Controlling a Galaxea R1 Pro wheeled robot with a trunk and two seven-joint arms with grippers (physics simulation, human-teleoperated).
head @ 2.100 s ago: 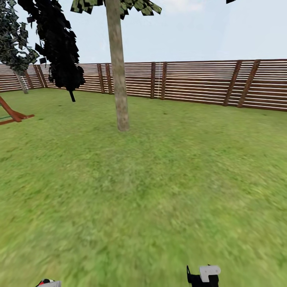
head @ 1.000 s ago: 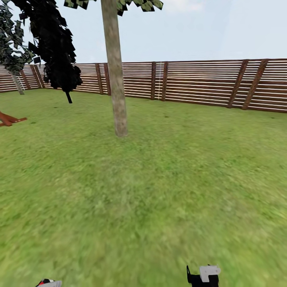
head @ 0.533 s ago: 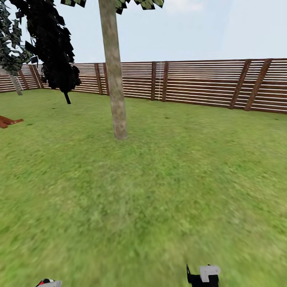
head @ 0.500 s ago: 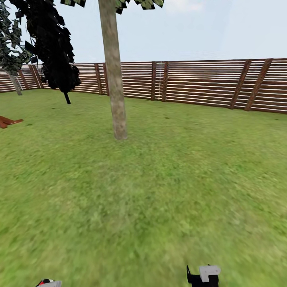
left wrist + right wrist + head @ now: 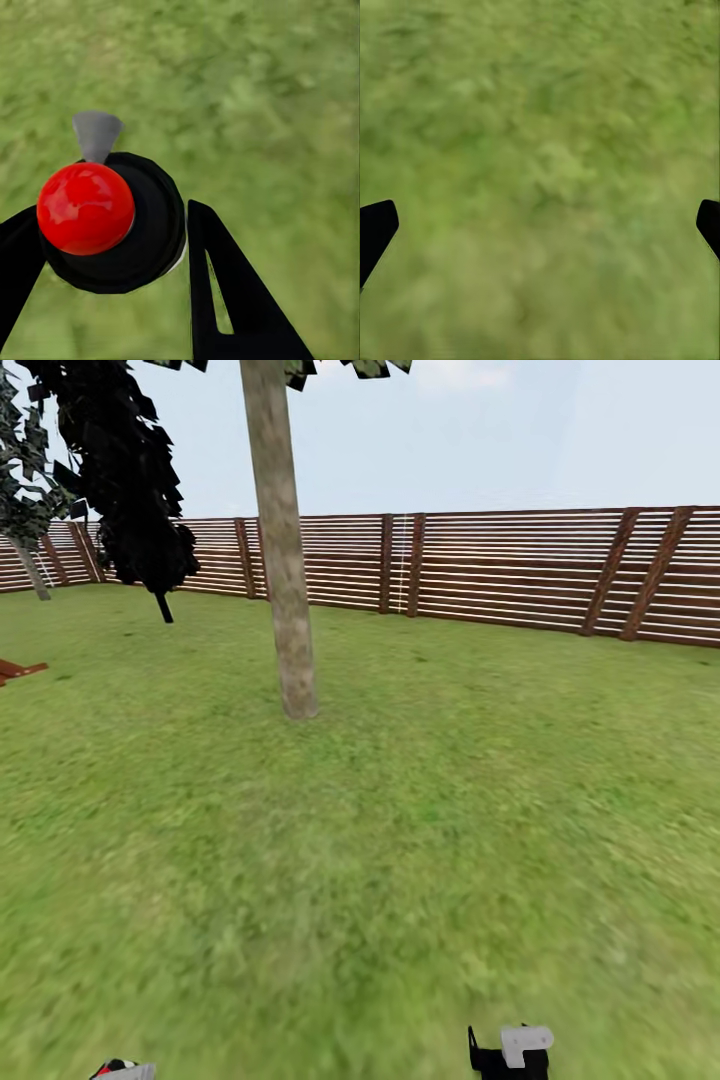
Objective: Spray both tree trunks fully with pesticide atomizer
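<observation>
Nearest item — left gripper [image 5: 112,247], its black fingers closed around the pesticide atomizer [image 5: 112,221]: black round body, red ball cap, grey nozzle pointing out past the fingertips over the grass. In the head view the atomizer's top [image 5: 122,1071] peeked in at the lower left edge.

Right gripper [image 5: 540,225] — fingers spread wide at either edge of its wrist view, nothing between them, grass beneath. Its grey-and-black body [image 5: 512,1052] sat at the bottom edge of the head view.

Floor [image 5: 400,860] — level green grass, blurred, no obstacle between robot and tree.

Tree trunk [image 5: 283,560] — upright, long axis vertical, mottled grey-brown, standing ahead and somewhat left of centre, well apart from both grippers. It lay more nearly in line with the left arm, which carried the sprayer; judged, the nozzle would need raising from the ground toward the trunk once closer.

Beyond — a black-leaved cypress [image 5: 130,480] far left, then the slatted wooden fence [image 5: 500,570] closing the garden. A second task tree could not be identified with certainty.
</observation>
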